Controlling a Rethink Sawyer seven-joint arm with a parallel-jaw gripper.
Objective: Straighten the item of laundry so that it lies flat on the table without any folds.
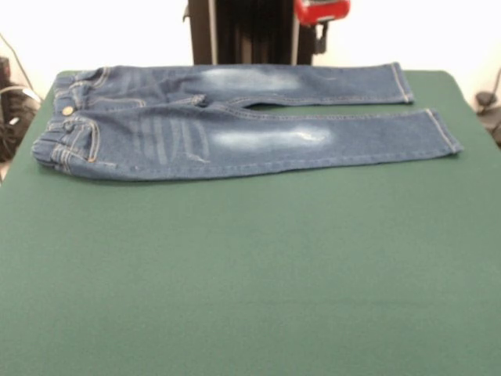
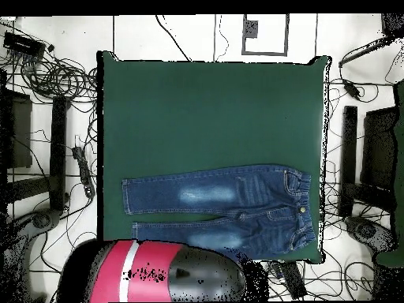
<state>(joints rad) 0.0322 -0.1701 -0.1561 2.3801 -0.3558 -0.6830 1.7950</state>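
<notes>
Lying spread out on the green worktop (image 1: 250, 274), the jeans (image 1: 235, 125) have both legs straight and side by side, close to the edge where the red and black arm (image 2: 150, 272) stands. Cables (image 2: 47, 71) lie around the worktop. The jaws are not visible, so their state cannot be told.

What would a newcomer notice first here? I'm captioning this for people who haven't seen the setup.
The blue jeans, spread out flat along the far side of the green table, waistband at the left, pale patches on both thighs. Behind them, a bit of the red arm shows at the top edge.
</notes>
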